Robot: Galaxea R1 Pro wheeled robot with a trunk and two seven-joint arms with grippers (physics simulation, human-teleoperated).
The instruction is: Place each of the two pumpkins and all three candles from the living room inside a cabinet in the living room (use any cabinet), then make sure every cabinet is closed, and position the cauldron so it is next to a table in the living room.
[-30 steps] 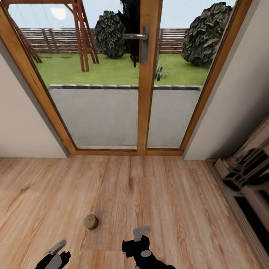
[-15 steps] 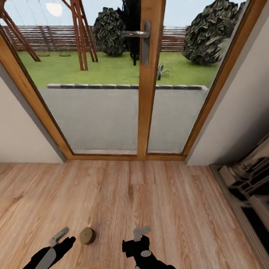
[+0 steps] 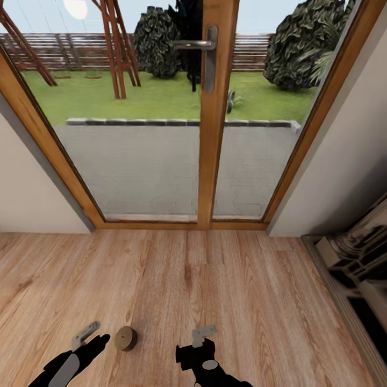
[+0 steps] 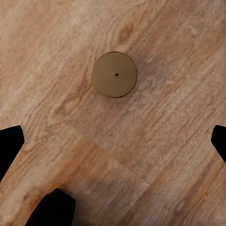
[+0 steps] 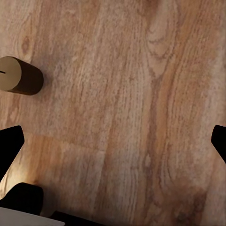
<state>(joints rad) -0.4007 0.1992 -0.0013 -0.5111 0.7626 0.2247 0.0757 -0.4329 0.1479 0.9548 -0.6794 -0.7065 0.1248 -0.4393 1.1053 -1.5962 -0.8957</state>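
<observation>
Fingers of the left gripper (image 4: 113,141) are spread wide and hold nothing, poised above a squat tan candle (image 3: 126,338) that stands upright on the wooden floor (image 3: 242,301). Fingers of the right gripper (image 5: 113,141) are likewise spread and empty, just beside the candle, before a glazed door (image 3: 215,107).

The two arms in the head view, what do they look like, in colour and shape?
Both arms are matte black with light grey parts. The left tool ends in a grey, flat, bracket-like finger on a black body with a grey patch. The right tool has a similar grey angled finger above a blocky black housing bearing a round grey cap. No cables or markings are visible.
</observation>
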